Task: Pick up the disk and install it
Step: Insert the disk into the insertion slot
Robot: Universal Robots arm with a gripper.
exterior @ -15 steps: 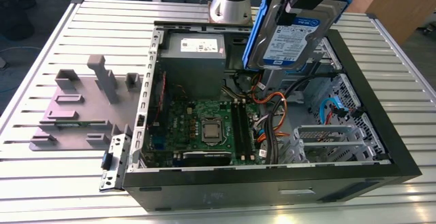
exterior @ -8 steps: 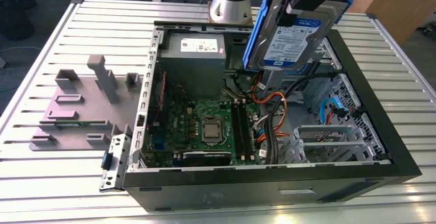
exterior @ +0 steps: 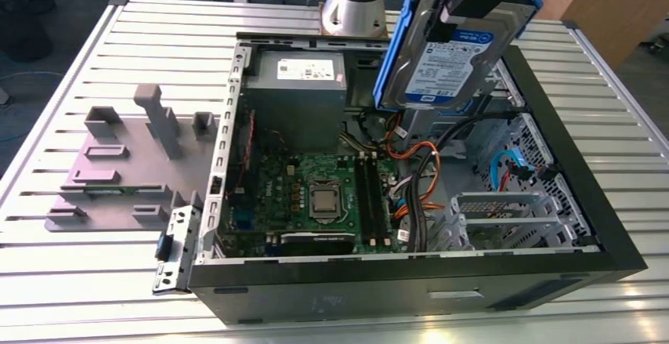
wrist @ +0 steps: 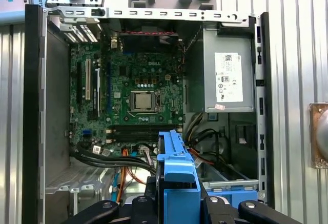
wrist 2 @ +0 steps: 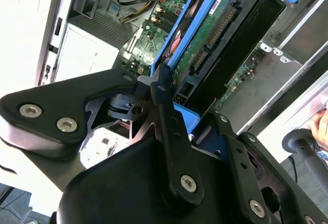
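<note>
The disk (exterior: 447, 54) hangs tilted above the back right part of the open computer case (exterior: 418, 269) in the exterior view, white-and-blue label facing out, blue rails along its edges. My gripper (exterior: 472, 5) is shut on its upper end. In the second wrist view the disk's green circuit board (wrist 2: 212, 29) shows between my black fingers (wrist 2: 169, 111), and my gripper (wrist 2: 197, 119) clamps the blue carrier. In the first wrist view the disk's blue carrier edge (wrist: 177, 167) stands over the case's cables, held in my gripper (wrist: 177, 203).
Inside the case lie the motherboard (exterior: 313, 195), the grey power-supply box (exterior: 298, 85), bundled cables (exterior: 418, 164) and a metal drive cage (exterior: 512, 211). A grey plastic stand (exterior: 125, 156) with upright posts sits on the slatted metal table (exterior: 63, 281) at the exterior view's left.
</note>
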